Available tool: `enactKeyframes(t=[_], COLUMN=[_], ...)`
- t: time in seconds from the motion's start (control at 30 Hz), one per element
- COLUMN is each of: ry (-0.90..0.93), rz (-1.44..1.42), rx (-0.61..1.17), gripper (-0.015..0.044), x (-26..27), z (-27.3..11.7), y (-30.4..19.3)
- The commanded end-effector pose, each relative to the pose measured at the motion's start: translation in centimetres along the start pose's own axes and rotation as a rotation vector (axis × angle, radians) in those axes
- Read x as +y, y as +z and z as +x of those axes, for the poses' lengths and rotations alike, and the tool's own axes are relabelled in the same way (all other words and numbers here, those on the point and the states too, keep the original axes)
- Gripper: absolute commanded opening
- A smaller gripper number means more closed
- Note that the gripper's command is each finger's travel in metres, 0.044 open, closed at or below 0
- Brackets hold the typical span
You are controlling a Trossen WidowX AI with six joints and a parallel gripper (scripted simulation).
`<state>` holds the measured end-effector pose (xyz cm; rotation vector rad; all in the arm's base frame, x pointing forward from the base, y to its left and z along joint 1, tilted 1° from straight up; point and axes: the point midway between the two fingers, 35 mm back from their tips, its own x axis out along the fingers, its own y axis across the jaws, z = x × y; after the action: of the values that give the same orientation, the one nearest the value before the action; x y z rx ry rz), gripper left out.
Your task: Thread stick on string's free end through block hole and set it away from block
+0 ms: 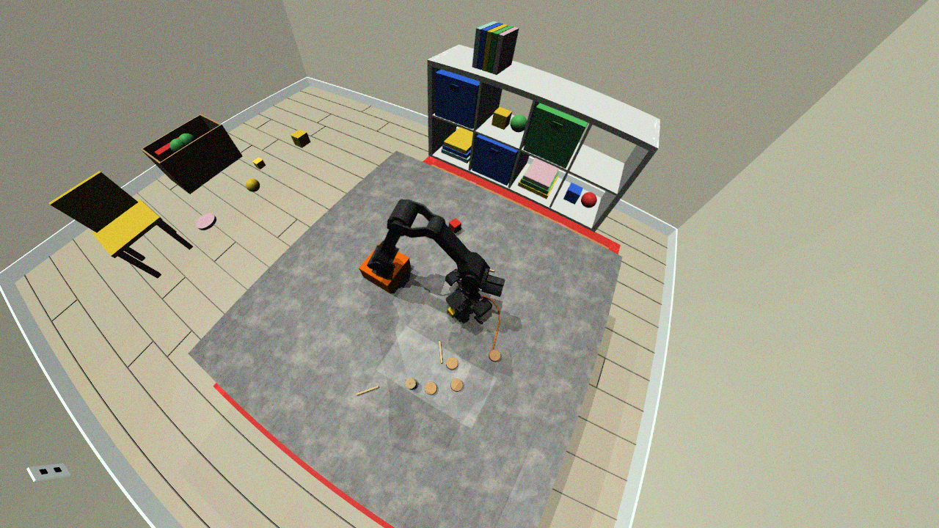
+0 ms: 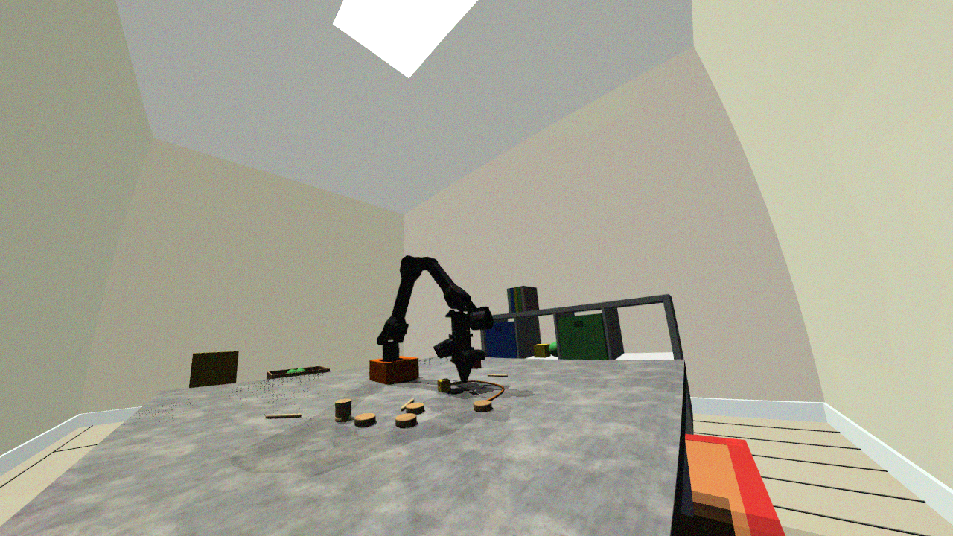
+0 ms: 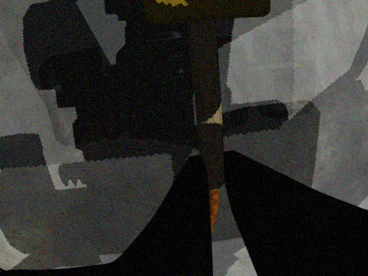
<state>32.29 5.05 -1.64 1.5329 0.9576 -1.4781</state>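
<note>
The yellow block (image 1: pixel 450 310) (image 2: pixel 444 385) (image 3: pixel 249 9) stands on the table beside the fingers; its hole is not visible. My gripper (image 1: pixel 468 320) (image 2: pixel 464 382) (image 3: pixel 211 165) is shut on the stick (image 3: pixel 205 73), low over the table. In the wrist view the stick runs from the fingertips up to the block, where its far end is hidden; I cannot tell whether it is inside the hole. The orange string (image 1: pixel 499 318) (image 2: pixel 502 386) (image 3: pixel 214 205) leaves the stick's near end and curves to the round button (image 1: pixel 494 355) (image 2: pixel 482 405).
Loose sticks (image 1: pixel 440 352) (image 1: pixel 367 389) (image 2: pixel 496 375) lie on the table (image 1: pixel 315 328). Several wooden discs (image 1: pixel 451 363) (image 1: pixel 456 384) (image 1: pixel 430 388) and an upright cylinder (image 1: pixel 411 383) (image 2: pixel 342 409) are toward the front. A red cube (image 1: pixel 455 225) is behind the arm.
</note>
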Motion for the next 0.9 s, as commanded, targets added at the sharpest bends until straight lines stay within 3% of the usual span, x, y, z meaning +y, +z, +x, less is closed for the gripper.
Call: enactKeyframes(t=[0.0,0.73,0.87], ry=[0.001,0.001,0.0], rz=[-0.002,-0.002,0.001], rx=[0.007,0.006,-0.002], gripper=[0.0,0.0,0.0105], x=[-0.1,-0.1,0.0], z=[-0.2,-0.1,0.0], y=[0.7,3.8,3.6])
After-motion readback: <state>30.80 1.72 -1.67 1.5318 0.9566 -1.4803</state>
